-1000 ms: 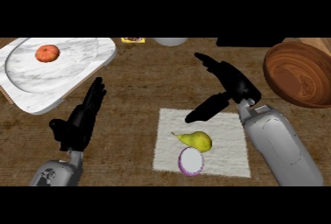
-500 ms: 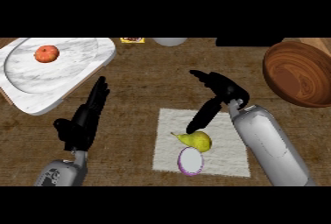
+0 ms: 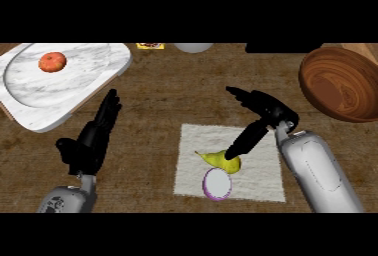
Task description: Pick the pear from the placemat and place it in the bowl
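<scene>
Right hand [image 3: 269, 111]: spread wide, not closed on anything. The thumb runs straight down and to the left over the placemat [image 3: 258, 175], and its tip ends at the top of the pear [image 3: 222, 161]. It overlaps the fruit in the head view; cannot tell whether it actually touches it. The long fingers stick out the other way, up and to the left, well clear of the fruit. Grey forearm comes in from the lower right, over the mat's right edge.

Pear: yellow, lying on its side near the middle of the white placemat, narrow end pointing left. Its lower edge is just beside, perhaps touching, a pale disc with a purple rim [image 3: 217, 184].

Wooden bowl [image 3: 343, 82]: upper right on the brown counter [image 3: 170, 100], well apart from the mat, partly cut by the view's edge.

Left hand [image 3: 92, 137]: resting at lower left, fingers straight and together, pointing up.

Upper left: white marble tray [image 3: 88, 80] carrying a round orange-red fruit [image 3: 52, 62].
</scene>
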